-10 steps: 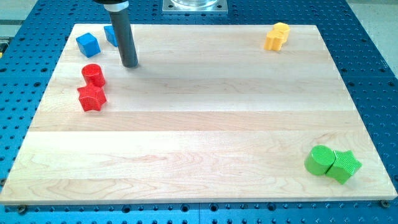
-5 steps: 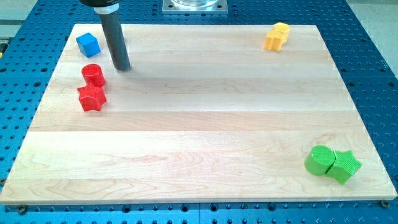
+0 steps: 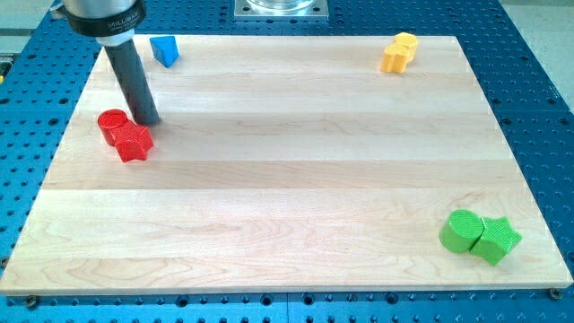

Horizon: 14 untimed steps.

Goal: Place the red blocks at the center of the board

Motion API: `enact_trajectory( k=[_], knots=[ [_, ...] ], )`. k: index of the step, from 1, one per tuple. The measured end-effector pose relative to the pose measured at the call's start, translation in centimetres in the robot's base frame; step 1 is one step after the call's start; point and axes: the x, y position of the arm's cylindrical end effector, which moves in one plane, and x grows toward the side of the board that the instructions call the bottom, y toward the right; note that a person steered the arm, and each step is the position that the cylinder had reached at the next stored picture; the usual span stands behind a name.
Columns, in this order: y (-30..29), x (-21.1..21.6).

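Rod and tip first: my tip [image 3: 148, 120] rests on the wooden board [image 3: 287, 197], and being a bare rod it has nothing to open or close and grips nothing. Taking the tip as landmark, the red cylinder [image 3: 111, 125] sits just to its left in the view and the red star [image 3: 134, 142] lies just below it; the two red blocks touch each other. Whether the tip touches either is hard to tell. Both red blocks lie well left of the board's centre. Above the tip, near the top edge, is a blue block [image 3: 164, 49]. Far right of it, a yellow block [image 3: 399, 51] sits up top, and a green cylinder [image 3: 460, 231] touching a green star [image 3: 496, 240] sits low.
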Motion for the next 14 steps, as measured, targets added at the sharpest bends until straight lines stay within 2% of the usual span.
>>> enact_trajectory(
  k=[4,6,7,8,9,11,12,14],
  knots=[
    [3.0,-0.6],
    [7.8,3.7],
    [4.5,10.3],
    [-3.8,10.9],
    [-3.5,7.3],
    [15.6,6.5],
    [6.0,10.6],
    [-9.8,6.3]
  ],
)
